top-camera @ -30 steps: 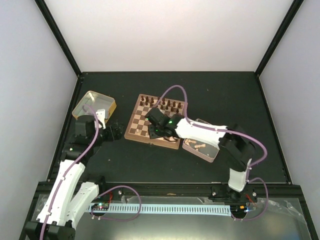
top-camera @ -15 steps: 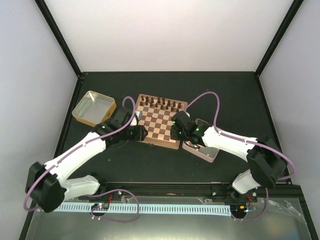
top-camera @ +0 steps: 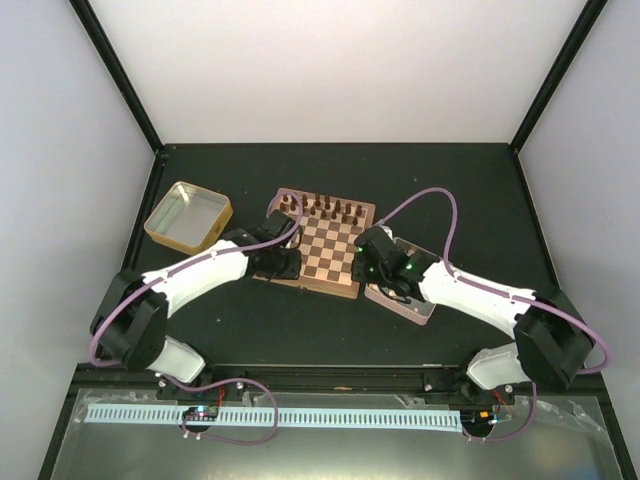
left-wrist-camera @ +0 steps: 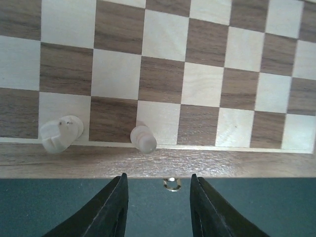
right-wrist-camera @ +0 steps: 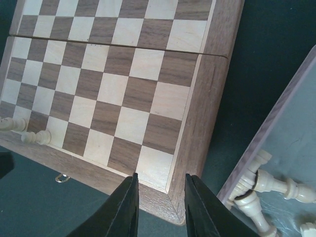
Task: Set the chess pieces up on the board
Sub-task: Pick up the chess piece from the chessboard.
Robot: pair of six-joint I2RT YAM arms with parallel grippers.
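Your left pincer [left-wrist-camera: 158,200] is at the bottom of its wrist view, jaws apart with nothing between them, over the dark worktop [left-wrist-camera: 276,207]. The board [left-wrist-camera: 197,163] fills the frame above it. Two chess pieces [left-wrist-camera: 143,138] stand on the board's bottom row. One is just above and left of the jaw gap, the other further left, and both are clear of the fingers [left-wrist-camera: 111,215].

Your right pincer [right-wrist-camera: 160,197] hangs over the board's lower right corner in its wrist view, jaws parted and empty. More light pieces lie in the tin [right-wrist-camera: 291,133] at lower right, apart from the pincer.

In the top view the board sits mid-frame, with the left pincer at its lower left edge and the right pincer at its right edge. Dark chessmen [top-camera: 325,208] line the board's top row.
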